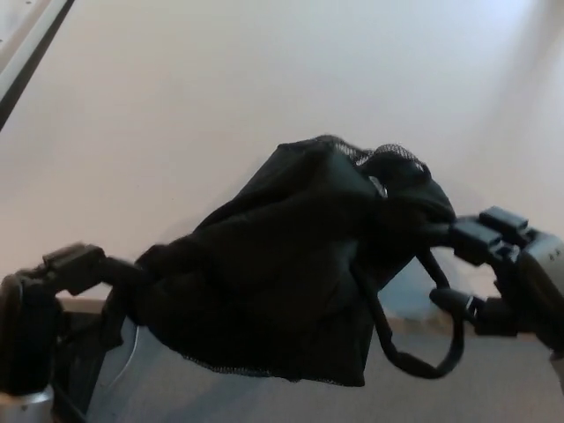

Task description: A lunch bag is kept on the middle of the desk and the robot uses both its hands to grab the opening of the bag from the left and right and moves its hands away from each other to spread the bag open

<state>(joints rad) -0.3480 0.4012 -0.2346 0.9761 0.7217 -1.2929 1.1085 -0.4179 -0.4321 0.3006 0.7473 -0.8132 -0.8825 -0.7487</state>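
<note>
Spreading step: left hand (75, 269) and right hand (493, 242) each grip the lunch bag (291, 264); next, part them further.

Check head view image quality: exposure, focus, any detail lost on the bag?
Head view: pale desk evenly lit, slightly washed out; black lunch bag underexposed, folds barely readable, mesh edge visible on top; left hand and right hand soft, dark against the bag; faint shadow right of the bag.

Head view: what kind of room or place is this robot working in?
Hard to say; probably an indoor desk or workbench. A plain pale desk top and grey floor beyond its edge show, with the black lunch bag held over the desk between the left hand and the right hand.
</note>
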